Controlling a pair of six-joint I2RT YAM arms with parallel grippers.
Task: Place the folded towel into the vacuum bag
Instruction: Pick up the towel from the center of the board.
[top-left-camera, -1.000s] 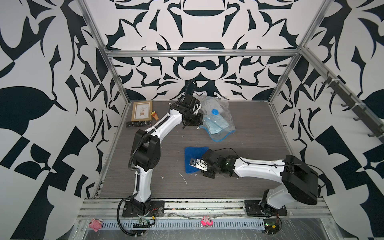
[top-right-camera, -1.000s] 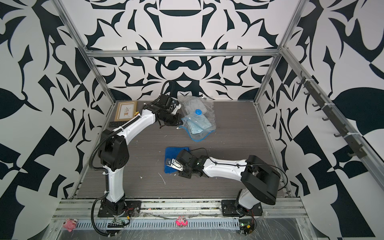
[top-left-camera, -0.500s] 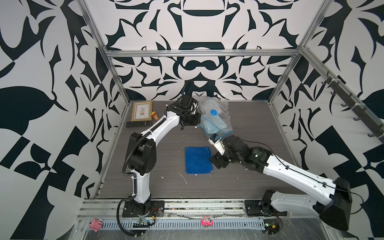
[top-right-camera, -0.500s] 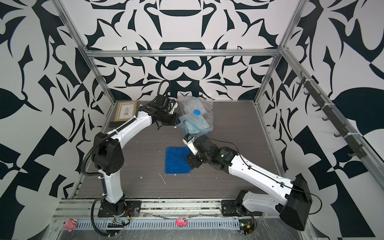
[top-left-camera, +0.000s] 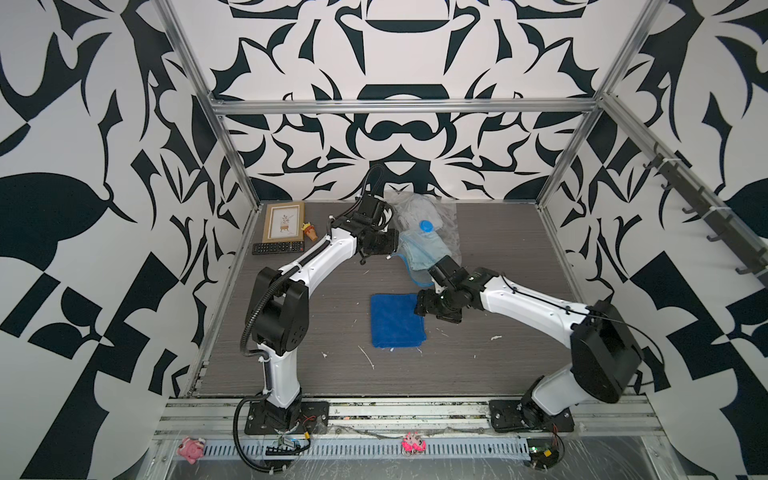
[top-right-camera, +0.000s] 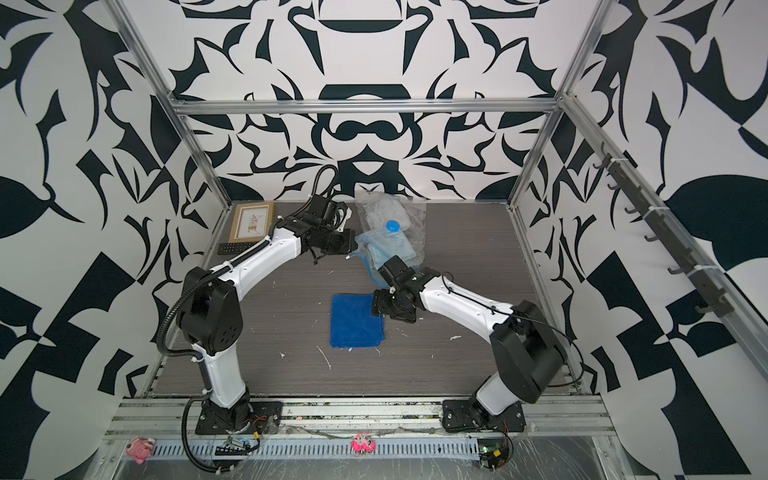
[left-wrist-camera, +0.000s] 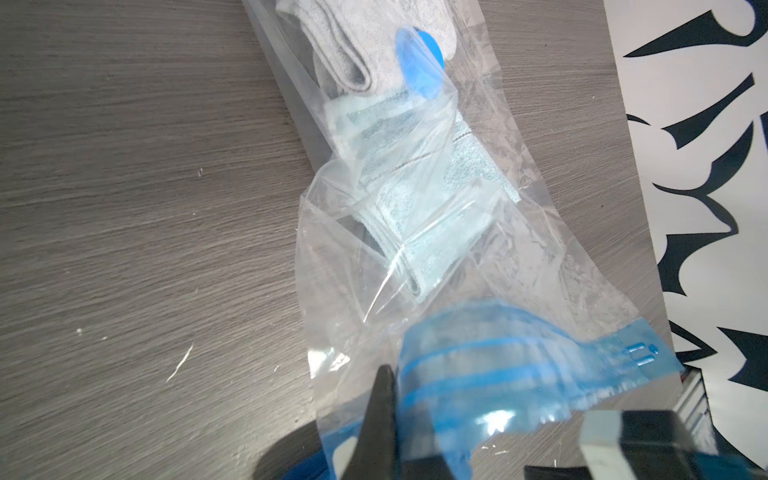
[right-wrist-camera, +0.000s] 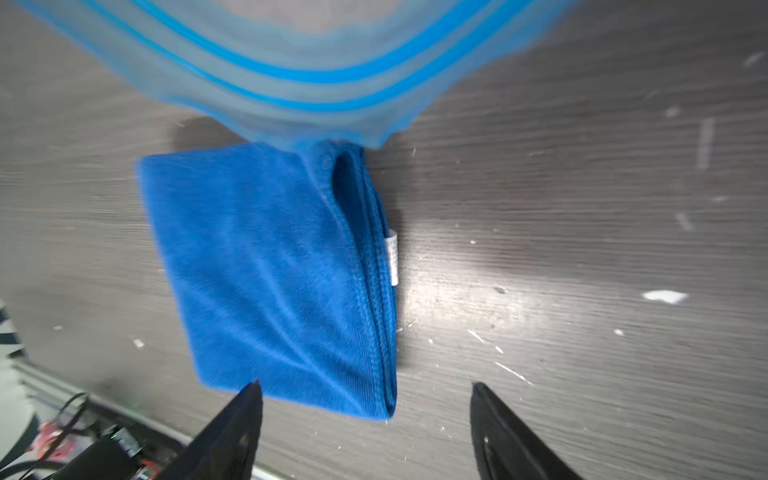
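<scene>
**Top views:** The folded towel (top-left-camera: 397, 321), deep blue, lies flat on the grey table (top-left-camera: 332, 291), outside the vacuum bag (top-left-camera: 428, 232). The right gripper (top-left-camera: 422, 308) is poised at the towel corner nearest the bag, and from up here its jaw spacing is hard to read. The left gripper (top-left-camera: 394, 246) is clamped on the bag's blue zip-seal end. The bag's body trails away from that gripper toward the back wall, with its round valve cap (top-left-camera: 427, 226) on top. A picture frame (top-right-camera: 252, 222), a remote (top-right-camera: 235, 248) and a small figurine (top-left-camera: 309, 230) sit well off to the left gripper's outer side.

**Left wrist view:** This view shows what the overhead cameras blur. One dark finger (left-wrist-camera: 382, 411) presses against the double-lined zip strip (left-wrist-camera: 490, 374). Beyond it, inside the clear plastic, lie a pale blue towel (left-wrist-camera: 415, 208) and, deeper in, a grey towel (left-wrist-camera: 345, 50) beside the cap. The deep blue towel shows only as a sliver at the frame's edge.

**Right wrist view:** Only here are the right gripper's jaws plainly wide apart, with nothing between the fingertips (right-wrist-camera: 249, 399). The towel lies just ahead of them. Its near corner falls within the gap, and a white label (right-wrist-camera: 392, 259) sticks out from its stacked edges. Whether a fingertip touches the cloth cannot be told. The bag's zip strip hangs, blurred, over the towel's far edge.
</scene>
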